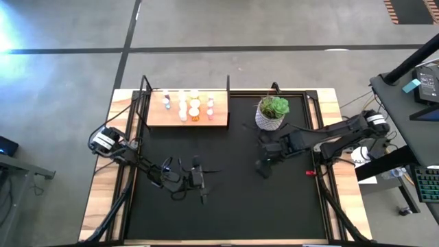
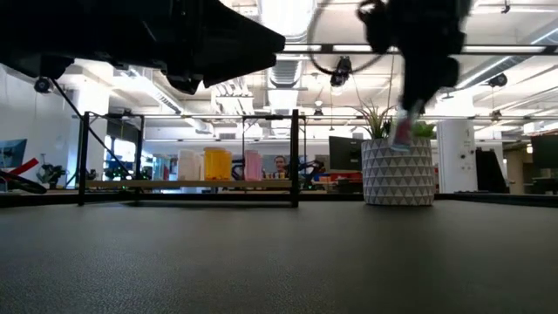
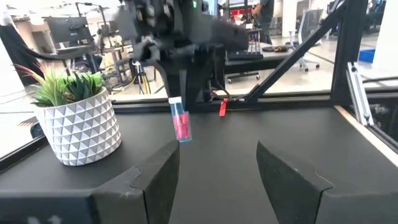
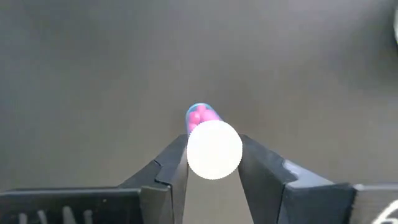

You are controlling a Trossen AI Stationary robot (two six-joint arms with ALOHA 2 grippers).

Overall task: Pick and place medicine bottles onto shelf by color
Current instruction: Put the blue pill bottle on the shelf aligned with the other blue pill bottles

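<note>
**Clerk:** Medicine bottles: one pink bottle (image 4: 202, 118), white cap toward the wrist camera, clamped by the cap between the fingers of the right gripper (image 4: 213, 158). It hangs clear of the black mat (image 1: 226, 192), just in front of the plant pot (image 1: 271, 116).

**Checker:** And the other stock?

**Clerk:** White, orange and pink bottles stand in rows on the shelf (image 1: 186, 118), at the mat's far edge, left of the pot.

**Checker:** Handling note?

**Clerk:** In my judgement: carry it high and level, clear the pot's leaves and the shelf's black posts, and set it down upright beside the pink ones. Release only once the base rests on wood; the bottle hangs slightly tilted, so a hasty drop could topple its neighbours.

**Checker:** Arm postures?

**Clerk:** Right arm reaches in from the table's right, wrist bent downward. Left gripper (image 1: 199, 180) waits low over the mat's near-left part, jaws apart, holding nothing.
</note>
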